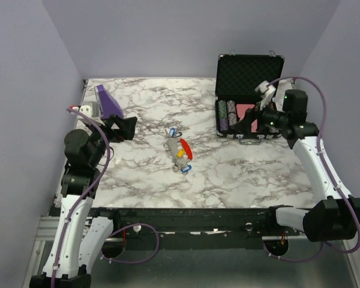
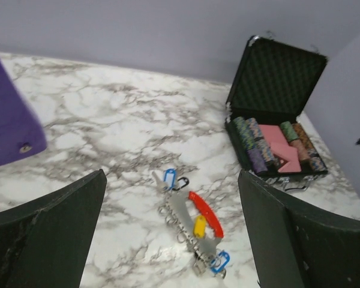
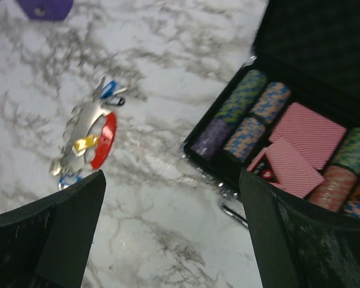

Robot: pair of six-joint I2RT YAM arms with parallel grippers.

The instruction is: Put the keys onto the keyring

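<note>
Lying near the middle of the surface [image 1: 228,174]: the keyring [image 1: 181,151], one small bunch, sitting well apart from both arms.

Item, keyring: a red crescent [image 2: 207,214] is curving along one side and a grey tag [image 2: 181,209] is lying flat beside it, touching. Thin metal loops are showing along the tag's other edge. They are too fine to trace.

Item, keys: a yellow-headed key [image 2: 199,225] is resting between tag and crescent. One blue-headed key [image 2: 169,178] is lying at the far end of the bunch, and another blue-headed key [image 2: 221,261] is lying at the near end. All are touching the bunch; none is lying loose elsewhere on the surface.

Item, progress: the task is looking finished or nearly so, as a judgement, since every visible key is sitting gathered with the ring. Whether each one is actually threaded on the metal cannot be told from these views.

Item, left jaws: standing spread wide and holding nothing, hovering at the left side near a purple object [image 1: 108,101].

Item, right jaws: likewise standing spread wide and holding nothing, hanging at the right side over an open poker chip case [image 1: 249,72].
</note>
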